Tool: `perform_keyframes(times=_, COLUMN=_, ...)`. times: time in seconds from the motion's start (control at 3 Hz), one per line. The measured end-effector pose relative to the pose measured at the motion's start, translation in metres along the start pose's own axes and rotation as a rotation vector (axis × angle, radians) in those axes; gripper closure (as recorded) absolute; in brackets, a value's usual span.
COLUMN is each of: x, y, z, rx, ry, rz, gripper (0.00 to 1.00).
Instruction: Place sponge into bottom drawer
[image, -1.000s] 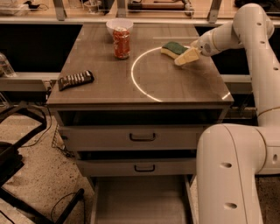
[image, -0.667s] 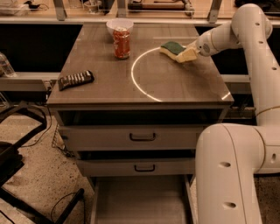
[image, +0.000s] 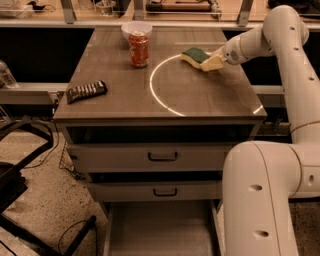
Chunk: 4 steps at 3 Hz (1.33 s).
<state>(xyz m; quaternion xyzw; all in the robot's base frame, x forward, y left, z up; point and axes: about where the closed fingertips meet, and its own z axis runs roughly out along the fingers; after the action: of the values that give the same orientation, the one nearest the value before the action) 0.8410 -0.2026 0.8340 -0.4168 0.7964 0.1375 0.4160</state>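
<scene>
The sponge (image: 195, 54), dark green on top with a yellow body, lies flat on the far right part of the wooden cabinet top (image: 200, 95), on a bright ring of light. My gripper (image: 212, 62) reaches in from the right and sits low at the sponge's right end, touching it or nearly so. The bottom drawer (image: 160, 227) is pulled open at the foot of the cabinet; its flat floor holds nothing.
A red can (image: 139, 48) stands at the back left with a white bowl (image: 136, 28) behind it. A dark ribbed packet (image: 86, 91) lies at the left edge. Two upper drawers (image: 162, 156) are closed. My white arm base (image: 260, 200) stands front right. Black chair legs (image: 20, 165) are at left.
My gripper has moved slightly left and away, closer onto the sponge's right end. The sponge has hardly moved.
</scene>
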Motion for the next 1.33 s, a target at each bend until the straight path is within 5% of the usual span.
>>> perform_keyframes(times=1.33, x=-0.0014, y=0.0001, z=-0.0014, rx=0.0, ry=0.001, rz=0.0, gripper=1.0)
